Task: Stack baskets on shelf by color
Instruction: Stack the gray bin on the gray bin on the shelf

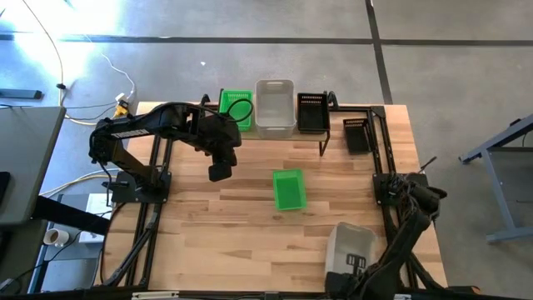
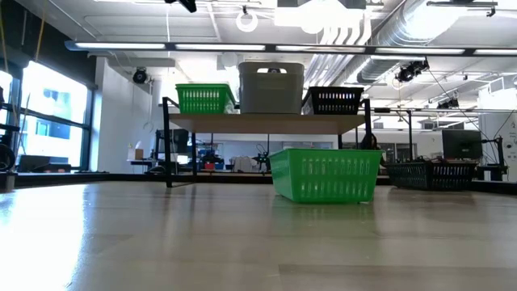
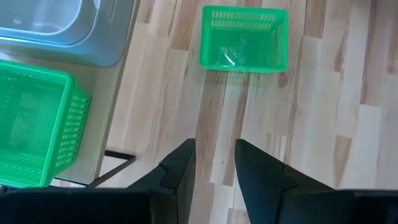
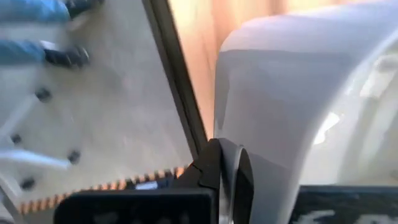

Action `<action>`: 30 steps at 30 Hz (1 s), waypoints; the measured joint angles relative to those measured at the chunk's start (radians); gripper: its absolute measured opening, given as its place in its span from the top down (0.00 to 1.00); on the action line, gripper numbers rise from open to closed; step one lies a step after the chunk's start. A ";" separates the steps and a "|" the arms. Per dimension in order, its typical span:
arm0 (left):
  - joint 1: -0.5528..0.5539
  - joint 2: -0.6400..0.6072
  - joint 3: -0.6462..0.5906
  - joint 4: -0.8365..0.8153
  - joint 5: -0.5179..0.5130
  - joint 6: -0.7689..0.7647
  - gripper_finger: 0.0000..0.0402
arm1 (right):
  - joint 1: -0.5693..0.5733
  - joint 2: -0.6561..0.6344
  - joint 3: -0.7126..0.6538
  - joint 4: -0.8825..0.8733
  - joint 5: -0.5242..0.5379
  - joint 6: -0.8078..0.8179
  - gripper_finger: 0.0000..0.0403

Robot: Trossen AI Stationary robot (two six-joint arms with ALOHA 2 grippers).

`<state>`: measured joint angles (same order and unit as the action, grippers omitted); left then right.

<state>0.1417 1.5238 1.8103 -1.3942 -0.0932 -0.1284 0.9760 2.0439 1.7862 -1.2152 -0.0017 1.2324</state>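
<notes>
Whitish-grey basket [image 4: 298,93] fills the right wrist view, right gripper [image 4: 225,177] pinched on its rim at the table's near right edge. Left gripper [image 3: 214,165] slightly apart, empty, above the table [image 1: 208,225]. Loose green basket [image 1: 289,189] mid-table; green, grey and black baskets on shelf [image 2: 266,123].

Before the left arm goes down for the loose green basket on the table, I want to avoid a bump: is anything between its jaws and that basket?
Nothing visible. The left gripper hangs open over bare tabletop, and only wood lies between it and the green basket. The shelf stands off to one side.
</notes>
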 joint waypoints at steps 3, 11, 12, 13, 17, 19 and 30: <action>0.004 0.000 0.000 0.000 0.000 0.019 0.75 | -0.036 -0.035 0.008 -0.007 0.034 0.000 1.00; 0.009 0.000 0.000 -0.017 -0.016 0.139 0.75 | -0.180 -0.138 0.008 -0.034 0.089 -0.093 1.00; 0.012 0.000 0.000 -0.030 -0.029 0.150 0.75 | -0.203 -0.149 0.008 -0.035 0.099 -0.116 1.00; 0.016 0.000 0.000 -0.045 -0.043 0.161 0.75 | -0.227 -0.161 0.008 -0.035 0.111 -0.141 1.00; 0.038 0.000 0.000 -0.094 -0.110 0.189 0.75 | -0.321 -0.208 0.008 -0.036 0.166 -0.246 1.00; 0.052 0.000 0.000 -0.101 -0.128 0.200 0.75 | -0.369 -0.229 0.008 -0.034 0.187 -0.301 1.00; 0.116 0.000 0.000 -0.106 -0.128 0.245 0.75 | -0.616 -0.256 0.191 -0.096 0.253 -0.683 1.00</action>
<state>0.2575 1.5238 1.8099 -1.4998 -0.2211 0.1165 0.3600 1.7878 1.9775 -1.3113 0.2511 0.5490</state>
